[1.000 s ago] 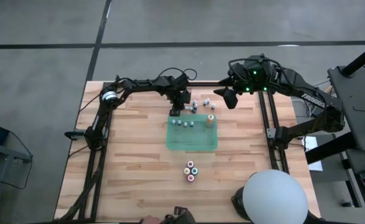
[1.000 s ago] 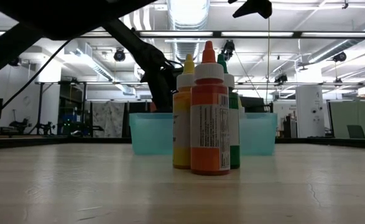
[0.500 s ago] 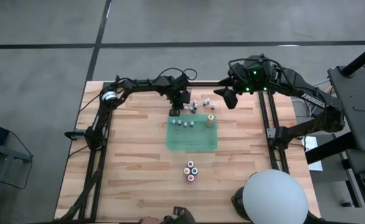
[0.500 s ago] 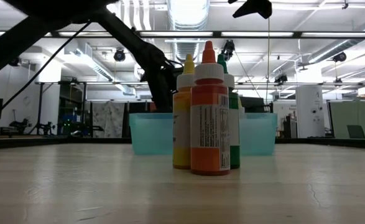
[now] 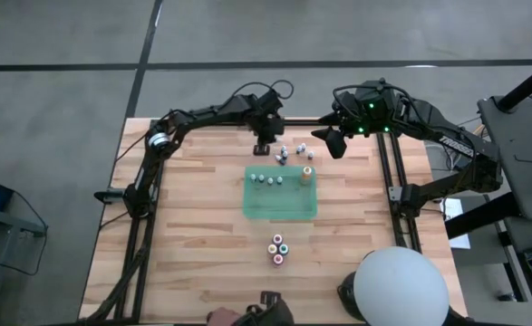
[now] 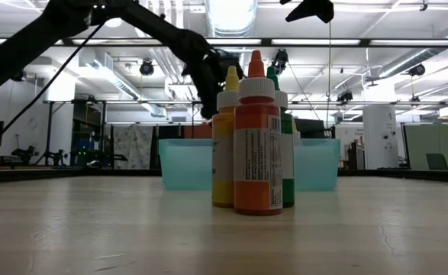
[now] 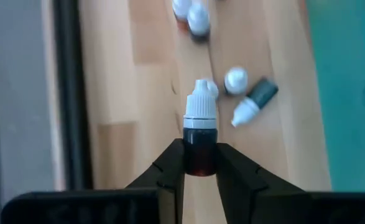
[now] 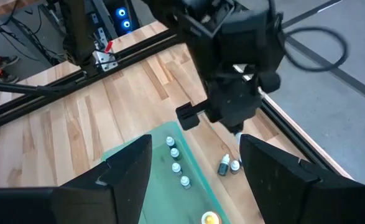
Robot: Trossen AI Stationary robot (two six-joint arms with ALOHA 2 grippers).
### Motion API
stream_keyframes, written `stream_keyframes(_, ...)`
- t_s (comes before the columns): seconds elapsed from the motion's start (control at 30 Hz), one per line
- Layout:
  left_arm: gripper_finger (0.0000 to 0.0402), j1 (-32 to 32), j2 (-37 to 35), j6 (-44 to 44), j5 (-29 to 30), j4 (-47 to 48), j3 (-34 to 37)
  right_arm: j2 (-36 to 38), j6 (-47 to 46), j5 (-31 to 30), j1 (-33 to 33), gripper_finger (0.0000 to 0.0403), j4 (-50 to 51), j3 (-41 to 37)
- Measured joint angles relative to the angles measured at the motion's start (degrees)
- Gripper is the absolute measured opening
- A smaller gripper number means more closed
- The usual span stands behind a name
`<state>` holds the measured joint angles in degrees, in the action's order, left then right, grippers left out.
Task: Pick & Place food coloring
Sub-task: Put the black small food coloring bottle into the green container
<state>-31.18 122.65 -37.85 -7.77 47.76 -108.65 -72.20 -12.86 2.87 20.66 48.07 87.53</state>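
My left gripper [image 5: 264,142] hangs above the table's far side, just beyond the far left corner of the green tray [image 5: 280,206]. It is shut on a tiny dark-red food coloring bottle [image 7: 199,146] with a white cap. Below it, several tiny bottles [image 7: 237,79] stand or lie on the wood. Four tiny bottles [image 5: 266,179] and an orange-topped one [image 5: 306,175] stand in the tray. My right gripper [image 5: 331,143] waits open, high over the far right. My left gripper pinches the tiny bottle's dark body [image 7: 199,163] between its two fingers [image 7: 171,167], below the white cap. The fingers slant steeply down from the far left. The bottle is lifted clear of the table, its cap pointing away from the gripper.
Several larger bottles [image 5: 278,249] stand grouped near the table's front middle; in the low view they [image 6: 256,137] hide much of the tray [image 6: 187,164]. A black frame rail [image 7: 67,93] runs along the far edge. A white round object [image 5: 400,288] sits at the near right corner.
My left gripper has risen from the table beside the tray's far left corner and drawn a little toward the far edge. Most of the rise came in the last half second.
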Motion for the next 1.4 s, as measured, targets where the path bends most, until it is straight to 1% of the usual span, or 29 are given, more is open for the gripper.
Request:
stream_keyframes(0.13,0.0051,-0.26,-0.02,1.93,-0.47,3.36,-4.44,0.0,0.0,0.0,0.0,0.0233,0.0,0.0)
stream_keyframes(0.27,0.0051,-1.13,-1.07,4.94,-5.82,5.23,-6.55,0.0,0.01,0.0,-0.01,0.0233,0.0,0.0)
stream_keyframes(0.6,0.0051,-2.86,-6.85,6.77,-7.57,7.22,-6.46,0.0,1.23,0.02,-0.01,0.0233,0.02,0.0)
stream_keyframes(0.77,0.0051,-2.88,-9.71,7.63,-7.78,8.77,-6.44,0.0,1.84,0.02,0.01,0.0233,-0.13,0.0)
stream_keyframes(0.93,0.0051,-2.59,-13.21,8.94,-9.43,9.32,-6.39,0.0,2.73,0.01,-0.01,0.0233,-0.28,0.0)
stream_keyframes(1.13,0.0051,-2.11,-16.75,11.77,-15.34,9.03,-6.46,0.0,5.18,0.0,0.01,0.0233,-1.09,-0.02)
stream_keyframes(1.3,0.0051,-1.49,-18.87,15.42,-22.68,6.21,-6.74,0.0,5.48,0.0,0.0,0.0233,-3.62,-0.02)
stream_keyframes(1.4,0.0051,-0.86,-19.31,17.66,-25.93,4.44,-6.95,0.0,4.88,-0.02,0.01,0.0233,-4.65,-0.02)
